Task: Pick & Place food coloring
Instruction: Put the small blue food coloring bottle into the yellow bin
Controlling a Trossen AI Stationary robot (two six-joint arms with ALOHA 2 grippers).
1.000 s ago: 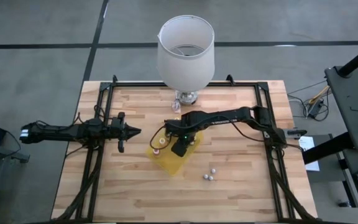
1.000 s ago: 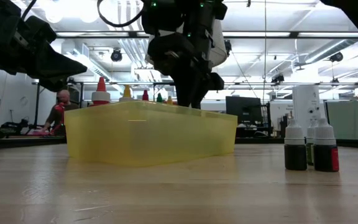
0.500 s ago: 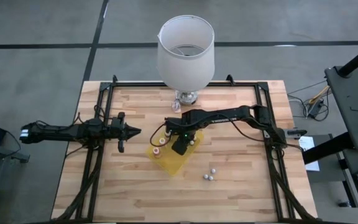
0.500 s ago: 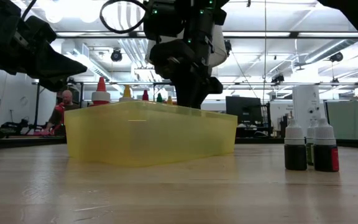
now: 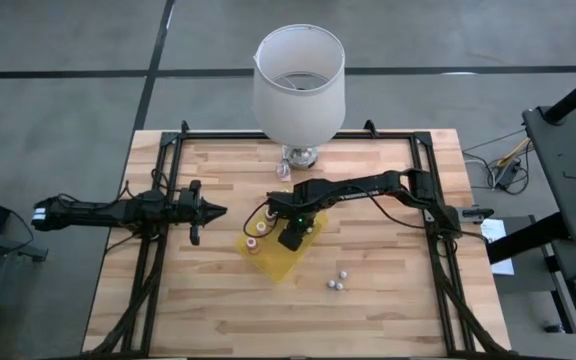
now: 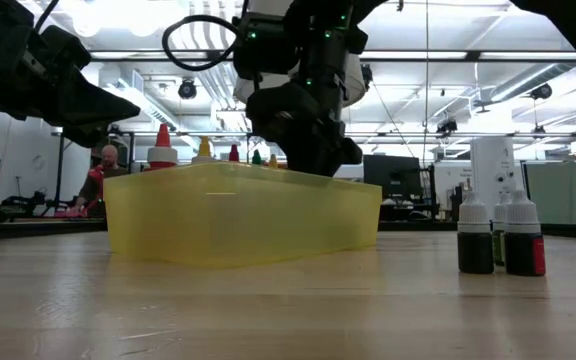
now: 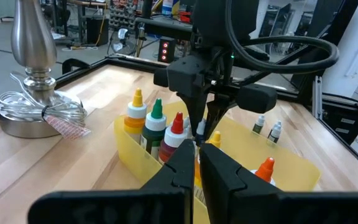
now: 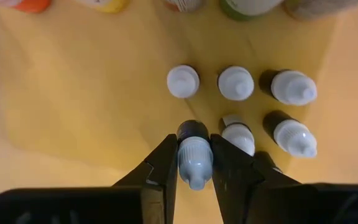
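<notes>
Blk arms, looped cables, green LEDs.

Translucent glossy yellow plastic tray [image 6: 238, 215] on a matt planked wood table [image 5: 388, 290]; polished metal lamp base [image 7: 33, 81].

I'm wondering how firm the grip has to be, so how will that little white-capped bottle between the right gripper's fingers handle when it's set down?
The white-capped bottle looks small, so it is probably light. Its rounded body could slip or twist between the right gripper's narrow fingers. Being slim, it may tip against the neighbouring bottles in the yellow tray.
</notes>
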